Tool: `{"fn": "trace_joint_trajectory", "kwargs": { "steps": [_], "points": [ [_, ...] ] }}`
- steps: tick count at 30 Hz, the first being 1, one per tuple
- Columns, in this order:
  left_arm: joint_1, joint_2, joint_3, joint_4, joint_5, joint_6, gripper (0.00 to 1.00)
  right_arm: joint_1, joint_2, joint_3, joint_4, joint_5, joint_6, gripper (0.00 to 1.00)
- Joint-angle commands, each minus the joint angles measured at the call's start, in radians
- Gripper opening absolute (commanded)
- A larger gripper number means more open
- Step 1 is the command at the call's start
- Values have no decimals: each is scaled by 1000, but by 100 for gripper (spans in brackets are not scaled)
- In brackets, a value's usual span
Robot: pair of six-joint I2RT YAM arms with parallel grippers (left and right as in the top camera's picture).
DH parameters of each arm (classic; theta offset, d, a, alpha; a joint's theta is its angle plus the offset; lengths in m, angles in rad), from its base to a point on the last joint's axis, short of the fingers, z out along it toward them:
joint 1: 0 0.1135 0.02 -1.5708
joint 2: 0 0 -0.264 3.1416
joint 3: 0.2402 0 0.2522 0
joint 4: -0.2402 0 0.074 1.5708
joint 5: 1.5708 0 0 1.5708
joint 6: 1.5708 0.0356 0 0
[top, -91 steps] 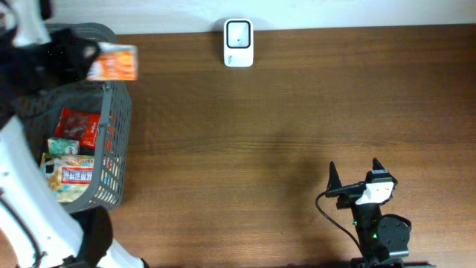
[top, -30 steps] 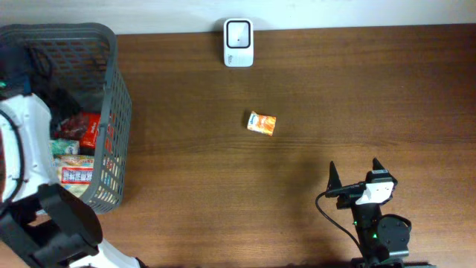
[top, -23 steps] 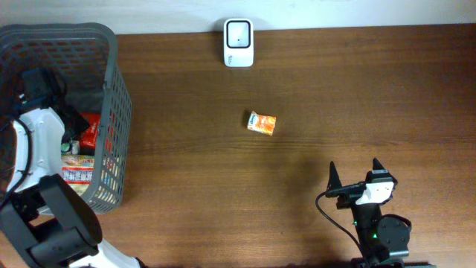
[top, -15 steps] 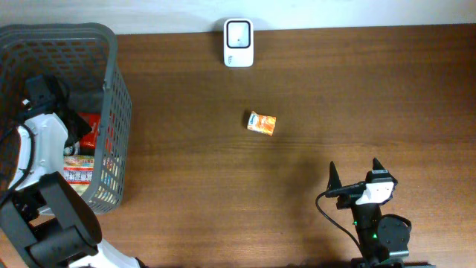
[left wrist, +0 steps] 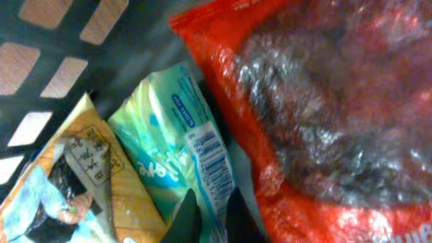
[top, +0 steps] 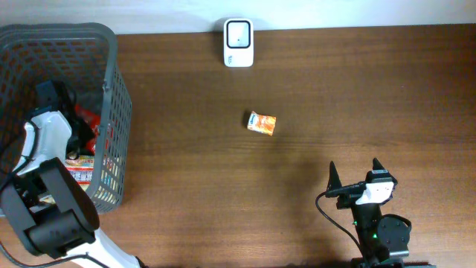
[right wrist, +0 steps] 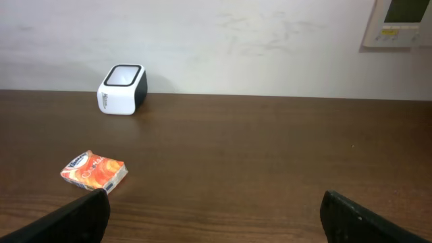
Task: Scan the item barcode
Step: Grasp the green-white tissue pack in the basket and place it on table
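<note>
The white barcode scanner (top: 238, 43) (right wrist: 123, 89) stands at the table's far edge. An orange carton (top: 262, 123) (right wrist: 93, 170) lies flat mid-table. My left gripper (top: 80, 128) (left wrist: 210, 214) is down inside the grey basket (top: 115, 89), its jaws shut on the edge of a green-and-white packet (left wrist: 175, 128) whose barcode shows just above the fingertips (left wrist: 185, 216). A red bag (left wrist: 324, 101) lies against that packet on the right. My right gripper (top: 355, 173) (right wrist: 212, 219) rests open near the front right, nothing between its fingers.
A yellow snack packet (left wrist: 81, 182) lies in front of the green one in the basket. It lies at the basket's near end. The basket's mesh wall (left wrist: 47, 40) closes off the far side.
The orange carton, earlier held over the basket, now lies mid-table. My left gripper has sunk deeper into the basket and closed on the green packet. The right arm is still.
</note>
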Motion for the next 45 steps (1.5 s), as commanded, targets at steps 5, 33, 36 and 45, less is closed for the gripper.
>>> {"fn": "trace_joint_trajectory", "kwargs": {
  "steps": [5, 33, 36, 45],
  "points": [
    [4, -238, 283, -173, 138, 4, 0, -2, -6, -9, -2, 5, 11, 98],
    [-964, 156, 290, -70, 327, 101, 24, -2, -6, -9, -2, 5, 12, 98],
    [-983, 192, 292, -18, 318, 108, 82, -2, -6, -9, -2, 5, 11, 98],
    [-763, 178, 1140, -621, 227, 108, 99, -2, -6, -9, -2, 5, 12, 98]
  ]
}}
